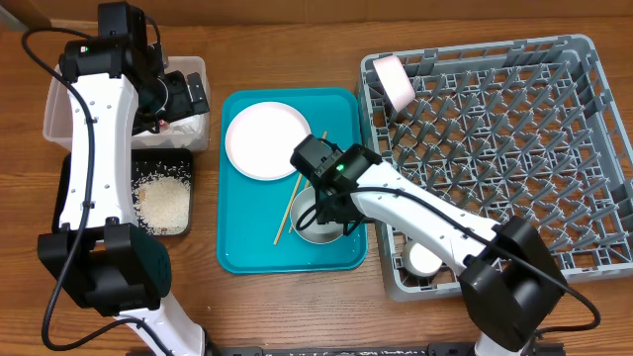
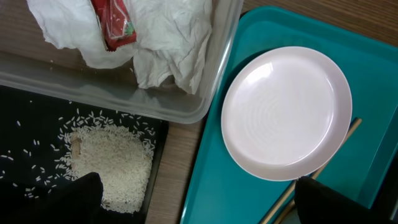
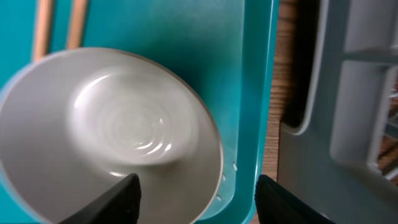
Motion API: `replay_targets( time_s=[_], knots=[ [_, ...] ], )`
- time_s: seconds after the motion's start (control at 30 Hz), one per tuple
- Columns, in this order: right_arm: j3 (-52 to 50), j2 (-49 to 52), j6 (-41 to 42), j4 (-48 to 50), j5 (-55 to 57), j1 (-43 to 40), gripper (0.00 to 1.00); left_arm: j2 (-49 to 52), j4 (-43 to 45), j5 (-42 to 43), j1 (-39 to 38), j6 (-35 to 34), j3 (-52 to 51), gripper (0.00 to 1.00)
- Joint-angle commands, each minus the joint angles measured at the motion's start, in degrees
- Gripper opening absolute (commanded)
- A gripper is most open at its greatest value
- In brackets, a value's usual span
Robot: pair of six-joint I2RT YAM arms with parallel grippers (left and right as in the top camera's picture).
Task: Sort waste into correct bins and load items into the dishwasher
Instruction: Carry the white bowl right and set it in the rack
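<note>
Wide apart, the right tool (image 3: 198,182) straddles the rim of the pale bowl (image 3: 118,124); a shallow pinch risks it slipping. The left tool (image 2: 199,182) hangs wide, empty.

Robot lab tabletop: wooden table (image 1: 297,302), grey dish rack (image 1: 514,138), teal tray (image 1: 247,232).

Right wrist cam: bowl (image 3: 112,137) is all blurry and clipped toward 8 o'clock, chopsticks (image 3: 78,22) chopped off at 11. Overhead, right arm (image 1: 415,213) covers part of that bowl, and the cup (image 1: 423,260) is half hidden.
</note>
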Motion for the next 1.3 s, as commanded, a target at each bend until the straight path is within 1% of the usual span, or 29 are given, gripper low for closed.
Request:
replay_targets(
  time_s=[0.0, 0.1, 0.27, 0.47, 0.57, 0.6, 0.63, 0.87, 0.97, 1.13, 1.27],
  knots=[
    [-1.99, -1.31, 0.24, 1.57, -0.46, -0.55, 0.55, 0.07, 0.11, 0.2, -0.02, -0.33, 1.22, 1.0],
    [-2.23, -1.25, -0.68, 2.01, -1.6, -1.31, 0.45, 0.07, 0.11, 0.2, -0.02, -0.33, 1.22, 1.0],
    [-2.75, 0.87, -4.79, 3.19, -6.05, -2.91, 0.38, 0.07, 0.11, 0.22, -0.02, -0.33, 1.22, 1.0],
    [-2.73, 3.02, -6.19, 3.17, -9.51, -4.9, 0.29, 0.07, 0.11, 0.2, -0.02, -0.33, 1.22, 1.0],
    [-2.62, 3.02, -6.16, 3.17, -9.46, -4.87, 0.15, 0.07, 0.11, 0.2, -0.02, -0.33, 1.22, 1.0],
    [-2.34, 2.99, -5.95, 2.86, -9.35, -4.87, 0.08, 0.07, 0.11, 0.22, -0.02, -0.33, 1.22, 1.0],
    [-1.95, 2.99, -5.77, 2.45, -9.18, -4.87, 0.04, 0.07, 0.11, 0.2, -0.02, -0.33, 1.22, 1.0],
    [3.08, 0.72, -4.04, -1.42, -4.92, -4.87, 0.04, 0.07, 0.11, 0.22, -0.02, -0.33, 1.22, 1.0],
    [6.97, -1.7, -2.19, -5.35, -0.15, -4.9, 0.04, 0.07, 0.11, 0.2, -0.02, -0.33, 1.22, 1.0],
    [14.23, -7.1, 8.39, -18.18, 20.72, -4.87, 0.04, 0.09, 0.11, 0.22, -0.02, -0.33, 1.22, 1.0],
    [15.23, -10.86, 13.6, -24.83, 37.31, -4.87, 0.04, 0.07, 0.11, 0.2, -0.02, -0.33, 1.22, 1.0]
  ],
)
